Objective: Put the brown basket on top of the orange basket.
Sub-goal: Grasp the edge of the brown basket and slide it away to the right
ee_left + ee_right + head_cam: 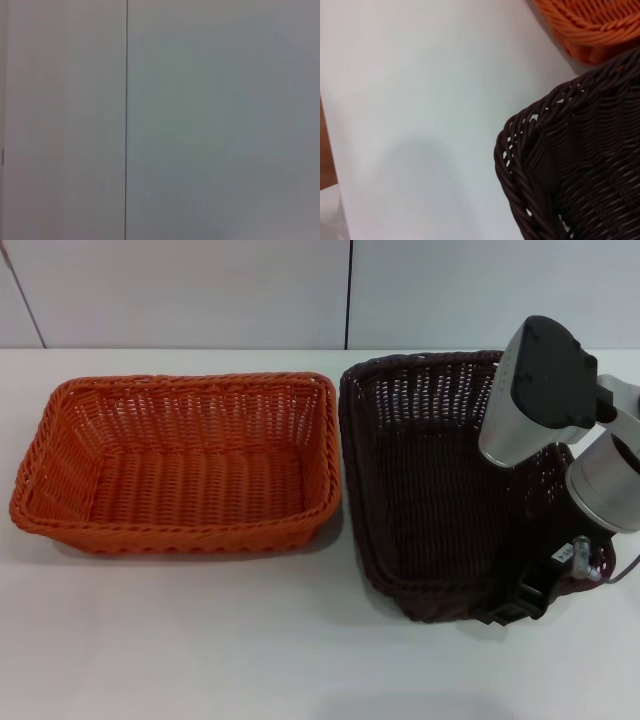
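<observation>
- Baskets sit side by side on the white table [200, 640]: the orange basket [180, 465] to the robot's left, the brown basket [430, 480] to its right, their facing rims just beside each other, nearly touching.
- The brown basket stands flat on the table, not yet lifted; the wrist view shows a shadow on the open table beside its near left corner.
- The right gripper [520, 602] is at the middle of the brown basket's near rim, with the arm reaching down across the basket's right side. Its black fingers seem to straddle the rim there; whether they are clamped on the weave or merely around it cannot be told.
- The left gripper is not visible in any view; its wrist camera faces only a plain wall panel, so the arm is judged parked away from the work.
- The orange basket is upright, empty and untouched. Stacking is not yet done.
- Risk: a one-sided hold on a wide basket gives poor control. The basket could swing, sag or slip from the fingers as it rises.
- Risk: with the rims so close, a low or sideways carry could catch the orange basket's braided edge and push it along the table.
- Risk: a tilted release may leave the brown basket jammed askew rather than seated square.
</observation>
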Action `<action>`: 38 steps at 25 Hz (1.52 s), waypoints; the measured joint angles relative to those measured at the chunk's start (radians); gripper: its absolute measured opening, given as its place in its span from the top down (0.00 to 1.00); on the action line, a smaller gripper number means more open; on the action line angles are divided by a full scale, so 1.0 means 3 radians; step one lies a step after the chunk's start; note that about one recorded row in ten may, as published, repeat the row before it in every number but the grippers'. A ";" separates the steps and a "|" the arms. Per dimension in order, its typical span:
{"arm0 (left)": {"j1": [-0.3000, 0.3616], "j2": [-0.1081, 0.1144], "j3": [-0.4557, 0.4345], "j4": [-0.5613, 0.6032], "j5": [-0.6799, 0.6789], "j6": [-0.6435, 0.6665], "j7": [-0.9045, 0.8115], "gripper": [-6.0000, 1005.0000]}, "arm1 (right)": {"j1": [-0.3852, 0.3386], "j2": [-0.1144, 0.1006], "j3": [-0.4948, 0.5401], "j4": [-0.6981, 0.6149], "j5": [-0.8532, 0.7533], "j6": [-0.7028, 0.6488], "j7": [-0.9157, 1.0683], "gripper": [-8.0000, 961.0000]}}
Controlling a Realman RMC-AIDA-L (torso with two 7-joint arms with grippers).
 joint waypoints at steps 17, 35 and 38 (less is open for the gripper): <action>-0.0032 0.0000 -0.0001 0.0086 0.0001 0.0025 0.0001 0.33 | -0.0002 -0.0004 -0.0103 -0.0936 -0.0118 -0.0114 0.0488 0.73; -0.0048 0.0005 -0.0001 0.0135 0.0008 0.0014 0.0001 0.33 | 0.0047 -0.0002 -0.0112 -0.1535 -0.0365 -0.0246 0.0706 0.80; -0.0048 0.0006 -0.0001 0.0142 0.0009 0.0013 0.0001 0.33 | 0.0082 0.0000 -0.0117 -0.1592 -0.0396 -0.0275 0.0731 0.80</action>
